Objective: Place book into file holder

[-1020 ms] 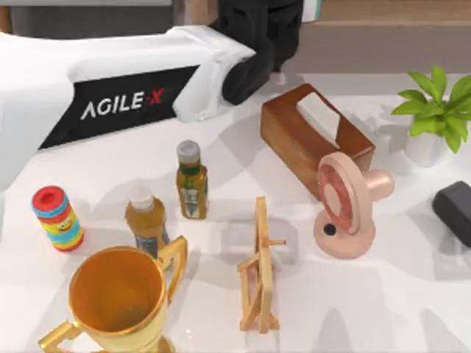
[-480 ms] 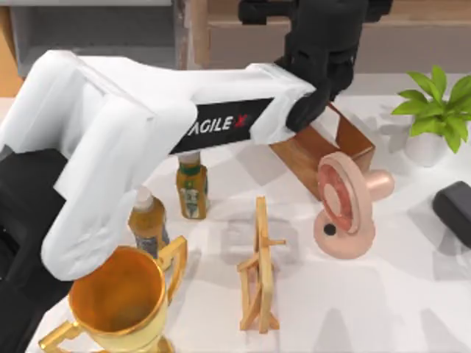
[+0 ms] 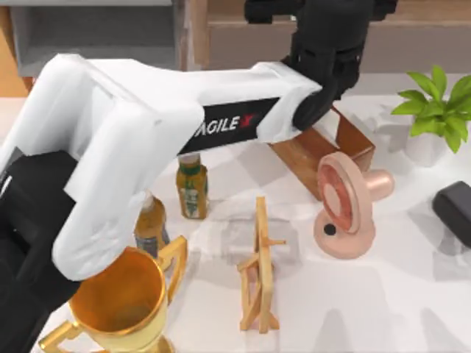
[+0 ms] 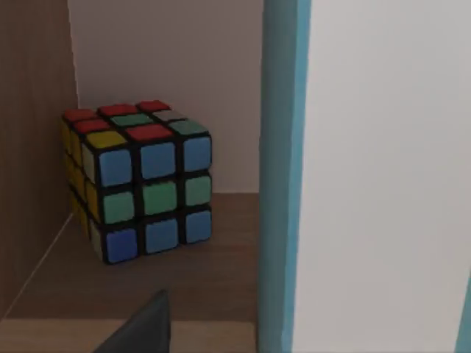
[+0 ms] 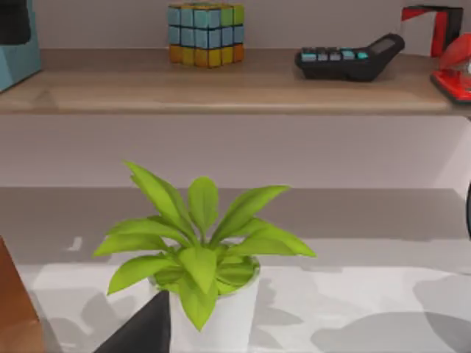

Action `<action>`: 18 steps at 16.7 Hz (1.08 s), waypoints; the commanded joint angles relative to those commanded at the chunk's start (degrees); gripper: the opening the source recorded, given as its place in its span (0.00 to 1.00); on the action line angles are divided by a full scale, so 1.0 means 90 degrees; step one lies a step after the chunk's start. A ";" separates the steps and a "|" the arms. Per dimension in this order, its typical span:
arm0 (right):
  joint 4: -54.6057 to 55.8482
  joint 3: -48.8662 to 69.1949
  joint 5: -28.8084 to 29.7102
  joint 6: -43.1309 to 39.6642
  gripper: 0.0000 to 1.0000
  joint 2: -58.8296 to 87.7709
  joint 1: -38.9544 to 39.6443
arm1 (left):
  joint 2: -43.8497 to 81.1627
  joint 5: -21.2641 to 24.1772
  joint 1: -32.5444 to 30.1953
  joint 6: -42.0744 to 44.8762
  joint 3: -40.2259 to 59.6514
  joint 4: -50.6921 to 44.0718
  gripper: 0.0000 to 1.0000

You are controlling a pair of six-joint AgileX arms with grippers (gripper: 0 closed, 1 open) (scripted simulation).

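Observation:
The book (image 4: 284, 176) stands upright on the back shelf, its teal-blue spine and white side close in front of the left wrist view. It also shows as a teal corner (image 5: 16, 51) in the right wrist view. My left gripper (image 3: 329, 40) reaches over the tissue box to the shelf. Its one visible finger (image 4: 143, 327) stands apart from the book's spine, so it looks open. The grey file holder (image 3: 96, 33) sits at the table's back left. A dark finger (image 5: 140, 331) of my parked right gripper points at the plant.
A Rubik's cube (image 4: 140, 180) sits beside the book. A brown tissue box (image 3: 324, 151), pink round object (image 3: 344, 209), potted plant (image 3: 434, 110) and dark block (image 3: 455, 209) fill the right. A wooden stand (image 3: 257, 268), two bottles (image 3: 191, 187) and a gold trophy (image 3: 118, 301) stand in front.
My left arm has swung from the back left across the table, bringing its gripper over the tissue box to the back shelf. In the last half second it only crept slightly farther.

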 joint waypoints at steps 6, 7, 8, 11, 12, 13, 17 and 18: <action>0.0000 0.0000 0.0000 0.0000 1.00 0.0000 0.0000 | 0.0197 0.0180 0.0162 -0.0006 0.0438 -0.0230 1.00; 0.0000 0.0000 0.0000 0.0000 1.00 0.0000 0.0000 | 0.0197 0.0180 0.0162 -0.0006 0.0438 -0.0230 1.00; 0.0000 0.0000 0.0000 0.0000 1.00 0.0000 0.0000 | 0.0197 0.0180 0.0162 -0.0006 0.0438 -0.0230 0.92; 0.0000 0.0000 0.0000 0.0000 1.00 0.0000 0.0000 | 0.0197 0.0180 0.0162 -0.0006 0.0438 -0.0230 0.70; 0.0000 0.0000 0.0000 0.0000 1.00 0.0000 0.0000 | 0.0197 0.0180 0.0162 -0.0006 0.0438 -0.0230 0.62; 0.0000 0.0000 0.0000 0.0000 1.00 0.0000 0.0000 | 0.0197 0.0180 0.0162 -0.0006 0.0438 -0.0230 0.55; 0.0000 0.0000 0.0000 0.0000 1.00 0.0000 0.0000 | 0.0197 0.0180 0.0162 -0.0006 0.0438 -0.0230 0.25; 0.0000 0.0000 0.0000 0.0000 1.00 0.0000 0.0000 | 0.0197 0.0180 0.0162 -0.0006 0.0438 -0.0230 0.17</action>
